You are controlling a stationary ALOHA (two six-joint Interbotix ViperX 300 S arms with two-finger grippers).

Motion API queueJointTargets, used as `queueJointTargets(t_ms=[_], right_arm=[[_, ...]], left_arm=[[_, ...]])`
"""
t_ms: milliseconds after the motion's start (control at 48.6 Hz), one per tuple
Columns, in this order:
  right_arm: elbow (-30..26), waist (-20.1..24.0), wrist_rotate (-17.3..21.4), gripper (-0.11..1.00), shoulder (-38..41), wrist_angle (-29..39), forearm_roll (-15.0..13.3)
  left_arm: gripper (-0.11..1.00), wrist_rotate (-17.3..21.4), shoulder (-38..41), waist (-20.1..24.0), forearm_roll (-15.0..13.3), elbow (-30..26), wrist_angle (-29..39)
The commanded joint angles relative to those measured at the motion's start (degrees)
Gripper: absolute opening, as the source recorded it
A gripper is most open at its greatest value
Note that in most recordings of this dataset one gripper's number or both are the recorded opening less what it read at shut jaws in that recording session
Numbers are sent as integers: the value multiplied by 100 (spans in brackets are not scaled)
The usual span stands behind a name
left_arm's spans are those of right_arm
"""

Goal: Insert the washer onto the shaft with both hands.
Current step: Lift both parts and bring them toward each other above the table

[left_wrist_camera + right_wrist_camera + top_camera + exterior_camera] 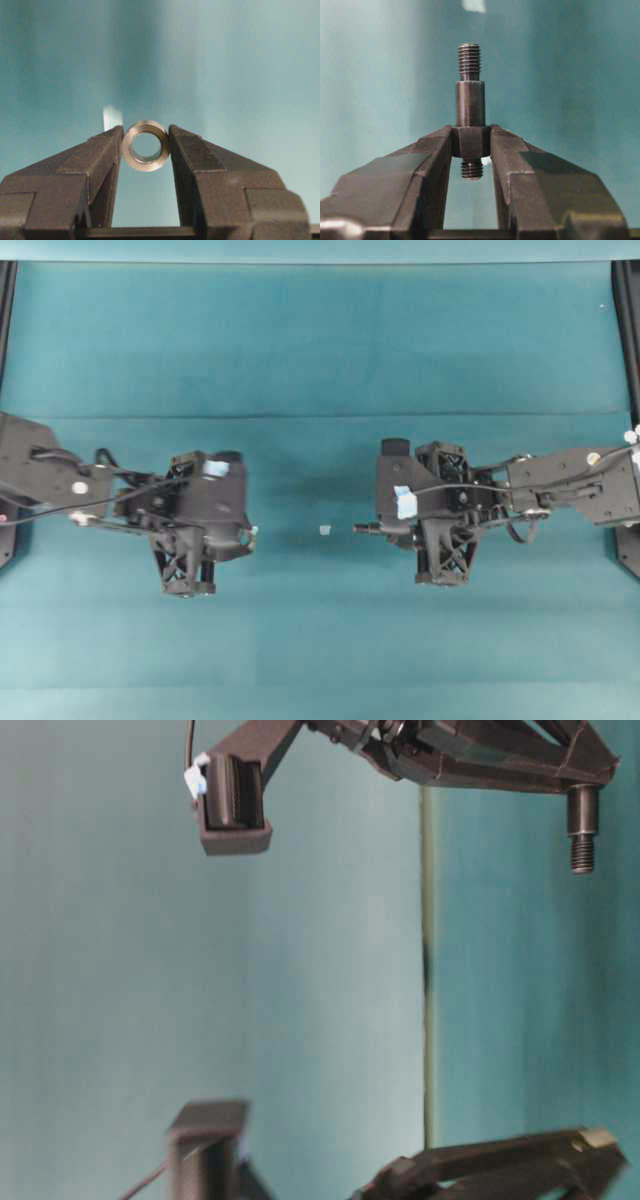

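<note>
Above the teal worktop [320, 370], the left end effector [146, 146] pinches the washer [146, 145] bore-forward, while the right end effector [471, 142] clamps the shaft [470, 102] by its collar, threaded end free, seemingly for mating.

washer [146, 145] pinched in jaws, shaft [470, 107] clamped

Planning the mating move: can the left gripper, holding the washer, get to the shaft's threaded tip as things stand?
Probably yes. The left gripper holds the washer; the shaft points at it from the right gripper. Only a tape scrap lies below.
</note>
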Motion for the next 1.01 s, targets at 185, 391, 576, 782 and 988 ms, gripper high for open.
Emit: queueJointTargets(t_ms=[185, 391, 576, 782, 988], right_arm=[[536, 70, 62, 0, -369, -1204, 0], [1081, 79, 281, 0, -492, -2215, 220], [1187, 176, 492, 0, -413, -2619, 246], [1055, 246, 492, 0, -176, -2883, 246], [914, 255, 492, 0, 53, -3287, 246]], left_arm=[[36, -53, -475, 44, 9, 650, -1793], [36, -149, -536, 53, 0, 729, -2171], [36, -158, -475, 53, 9, 606, -2355], [36, -158, -343, 53, 0, 466, -2514], [36, -167, -237, 44, 9, 360, -2602]])
